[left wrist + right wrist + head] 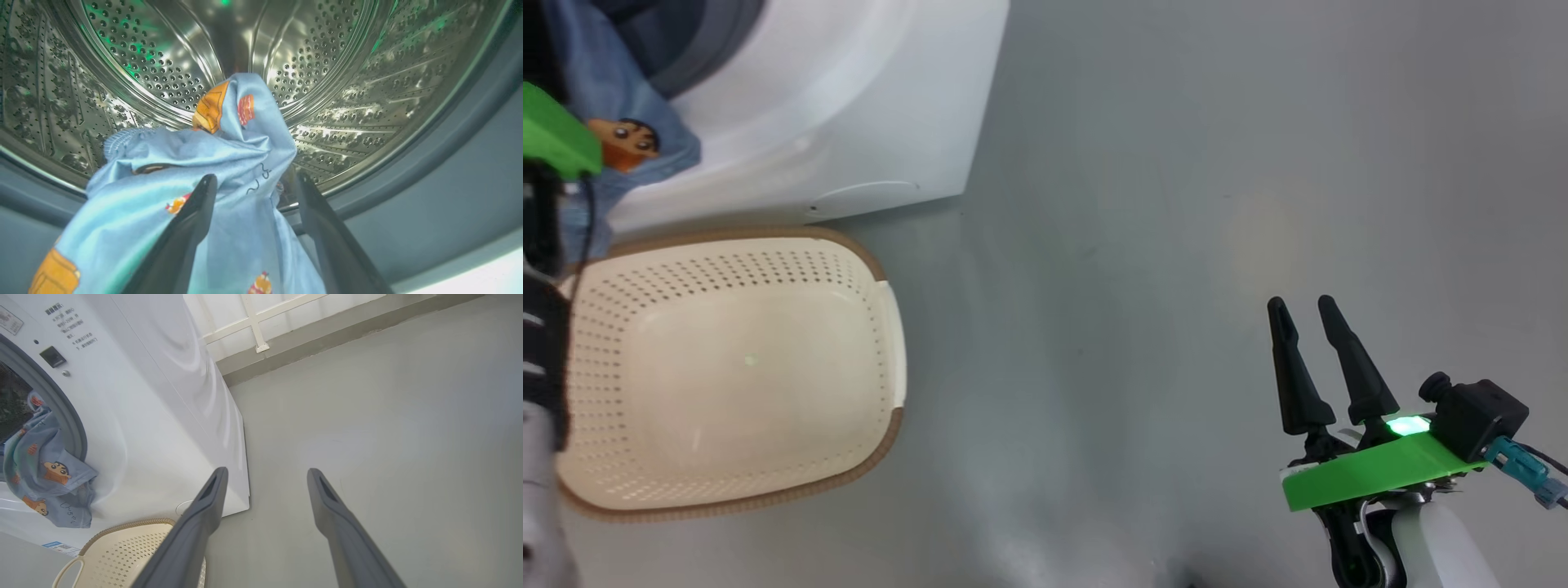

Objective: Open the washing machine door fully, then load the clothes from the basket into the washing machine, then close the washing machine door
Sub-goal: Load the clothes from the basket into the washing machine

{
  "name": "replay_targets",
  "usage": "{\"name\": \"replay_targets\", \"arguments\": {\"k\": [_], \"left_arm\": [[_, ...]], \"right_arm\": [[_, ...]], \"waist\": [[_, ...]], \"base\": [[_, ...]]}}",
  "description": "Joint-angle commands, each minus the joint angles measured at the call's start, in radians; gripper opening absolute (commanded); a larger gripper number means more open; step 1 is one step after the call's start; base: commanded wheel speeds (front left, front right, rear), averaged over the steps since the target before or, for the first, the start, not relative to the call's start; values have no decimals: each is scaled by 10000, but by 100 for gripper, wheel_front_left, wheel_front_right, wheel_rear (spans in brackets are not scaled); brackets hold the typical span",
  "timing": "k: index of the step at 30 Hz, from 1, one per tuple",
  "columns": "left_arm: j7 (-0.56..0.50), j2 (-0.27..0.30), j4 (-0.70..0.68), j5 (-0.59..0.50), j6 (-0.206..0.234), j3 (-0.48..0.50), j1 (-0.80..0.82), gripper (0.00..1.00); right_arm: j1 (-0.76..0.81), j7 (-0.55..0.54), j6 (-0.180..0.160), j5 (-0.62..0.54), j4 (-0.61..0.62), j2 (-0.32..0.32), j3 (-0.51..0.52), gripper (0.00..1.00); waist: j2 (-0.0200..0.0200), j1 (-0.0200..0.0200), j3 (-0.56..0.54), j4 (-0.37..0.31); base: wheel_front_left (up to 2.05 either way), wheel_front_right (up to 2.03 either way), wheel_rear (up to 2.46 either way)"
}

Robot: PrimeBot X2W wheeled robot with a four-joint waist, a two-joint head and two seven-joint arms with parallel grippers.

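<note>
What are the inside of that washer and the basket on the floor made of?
The drum looks like polished steel: mirror-bright, punched with rows of holes. The basket seems moulded cream plastic, matte, perforated, with a brown woven-look rim.

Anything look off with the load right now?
Yes. The clothes are only partly in: blue fabric hangs over the grey seal and down the washing machine front, above the basket. It would likely get pinched on closing.

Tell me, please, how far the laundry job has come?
Done: the drum is open to reach and the basket looks empty. In hand: the blue clothes hang half out over the seal, with the left gripper open by them. Left: push them fully in, then close the door.
</note>
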State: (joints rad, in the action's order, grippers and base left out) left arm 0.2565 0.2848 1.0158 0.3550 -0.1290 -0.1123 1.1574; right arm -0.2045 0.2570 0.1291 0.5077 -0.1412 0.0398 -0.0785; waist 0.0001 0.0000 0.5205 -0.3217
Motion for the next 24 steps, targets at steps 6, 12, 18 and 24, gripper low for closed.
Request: {"name": "replay_targets", "arguments": {"k": [6,12,18,24], "left_arm": [[53,-61,-1370,-27,-15,367,-1322,100],[53,-430,-2402,-371,-16,587,-2719,100],[53,-756,-3392,-470,-16,845,-4096,100],[53,-960,-4311,-533,-17,1038,-5525,100]], "right_arm": [[196,48,16,-430,138,104,158,100],[452,48,16,-762,64,104,469,100],[778,48,16,-861,-32,367,664,100],[1168,48,16,-810,-64,746,875,100]], "waist": [[-1,0,-673,704],[-1,0,-1286,1147],[-1,0,-1891,1541],[-1,0,-2483,1998]], "base": [[0,0,0],[0,0,0],[0,0,0],[0,0,0]]}}
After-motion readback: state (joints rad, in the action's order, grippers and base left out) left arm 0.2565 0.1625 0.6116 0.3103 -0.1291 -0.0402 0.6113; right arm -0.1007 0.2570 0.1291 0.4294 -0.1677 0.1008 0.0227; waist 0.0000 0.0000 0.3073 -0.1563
